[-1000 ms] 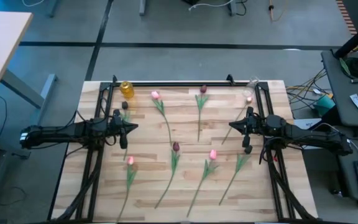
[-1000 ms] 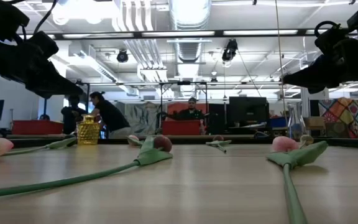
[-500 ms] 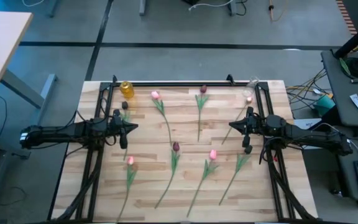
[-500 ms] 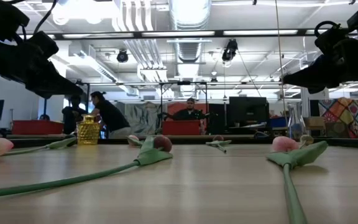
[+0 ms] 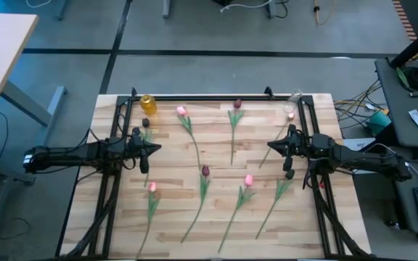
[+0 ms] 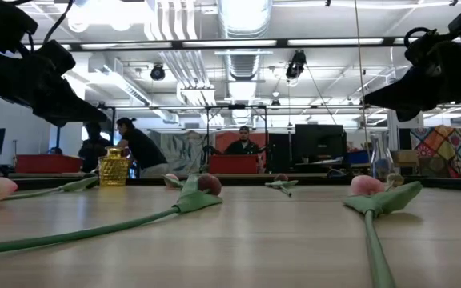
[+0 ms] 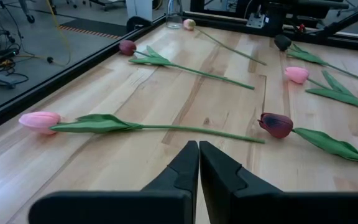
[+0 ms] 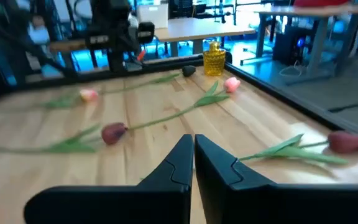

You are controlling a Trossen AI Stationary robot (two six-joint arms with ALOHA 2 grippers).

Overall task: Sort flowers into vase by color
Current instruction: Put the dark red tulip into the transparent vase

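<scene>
Pink and maroon flowers (image 5: 205, 171), yellow vase (image 5: 148, 104)

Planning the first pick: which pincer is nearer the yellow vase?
Left. The left pincer hangs just in front of the yellow vase; the right pincer is across the table.

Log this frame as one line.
left end effector: shut, empty, raised | right end effector: shut, empty, raised | flowers: all on table
</scene>
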